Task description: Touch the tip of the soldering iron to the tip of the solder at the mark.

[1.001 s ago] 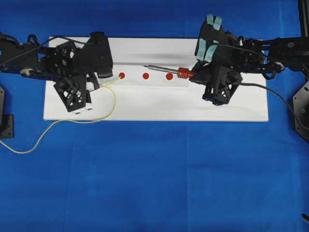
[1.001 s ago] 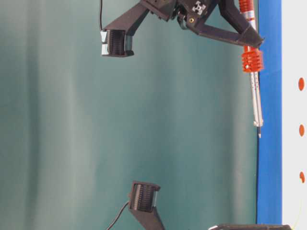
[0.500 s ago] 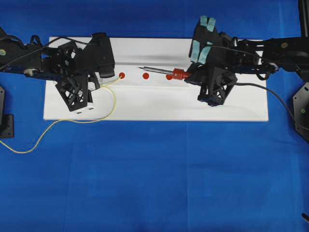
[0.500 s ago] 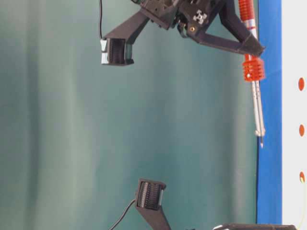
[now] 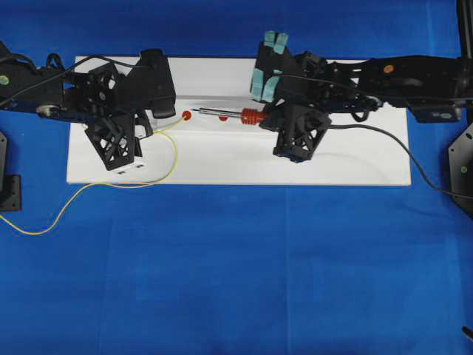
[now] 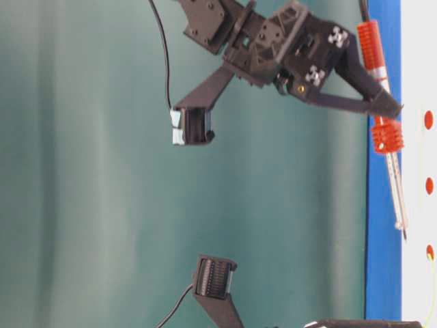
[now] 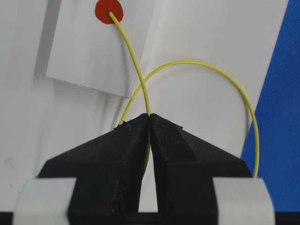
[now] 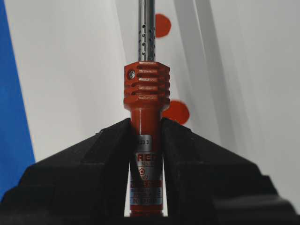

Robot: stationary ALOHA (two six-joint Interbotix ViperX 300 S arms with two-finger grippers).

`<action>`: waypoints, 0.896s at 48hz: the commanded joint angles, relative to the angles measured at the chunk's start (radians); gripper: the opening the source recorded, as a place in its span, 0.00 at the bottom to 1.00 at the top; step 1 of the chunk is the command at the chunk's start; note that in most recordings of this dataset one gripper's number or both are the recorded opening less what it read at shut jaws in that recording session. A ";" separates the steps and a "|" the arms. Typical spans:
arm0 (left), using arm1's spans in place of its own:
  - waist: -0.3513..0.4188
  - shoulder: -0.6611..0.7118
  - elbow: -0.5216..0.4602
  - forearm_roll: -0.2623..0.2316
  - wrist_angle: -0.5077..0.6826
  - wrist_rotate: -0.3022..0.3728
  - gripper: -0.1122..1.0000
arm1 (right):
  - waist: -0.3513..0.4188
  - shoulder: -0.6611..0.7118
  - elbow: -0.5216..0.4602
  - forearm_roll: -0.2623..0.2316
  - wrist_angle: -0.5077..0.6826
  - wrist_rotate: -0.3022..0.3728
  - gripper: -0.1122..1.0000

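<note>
Overhead, step in hand: I bring the soldering iron [image 5: 225, 114] toward the leftmost red mark [image 5: 186, 115], where the solder [image 5: 174, 148] ends. Judgement: advance slowly along the shaft's own line and hold height steady, so the tip meets the wire end and does not push it off the mark.
Overhead, right claw [image 5: 267, 117]: clamped on the iron's red handle; the iron's tip lies just beside the mark, contact not confirmed.
Overhead, left claw [image 5: 159, 118]: near the mark, above the white board [image 5: 222, 159].
Table-level, iron [image 6: 394, 184]: tilted down toward the board, tip close above it and short of the nearest mark [image 6: 430, 252].
Left wrist, left claw [image 7: 149, 123]: jaws fully together, pinching the yellow solder [image 7: 136, 65]; the wire end rests on the mark [image 7: 108, 10].
Right wrist, right claw [image 8: 146, 140]: jaws pressed against both sides of the handle [image 8: 146, 122]; the shaft points away over two marks.
</note>
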 commanded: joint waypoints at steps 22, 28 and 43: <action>0.002 -0.008 -0.011 0.002 -0.005 -0.002 0.12 | 0.012 0.038 -0.060 -0.017 0.025 0.003 0.16; 0.002 -0.008 -0.011 0.002 -0.003 0.000 0.12 | 0.009 0.043 -0.067 -0.017 0.025 0.003 0.16; 0.002 -0.008 -0.012 0.002 0.002 -0.002 0.12 | 0.005 0.044 -0.072 -0.029 0.046 0.003 0.16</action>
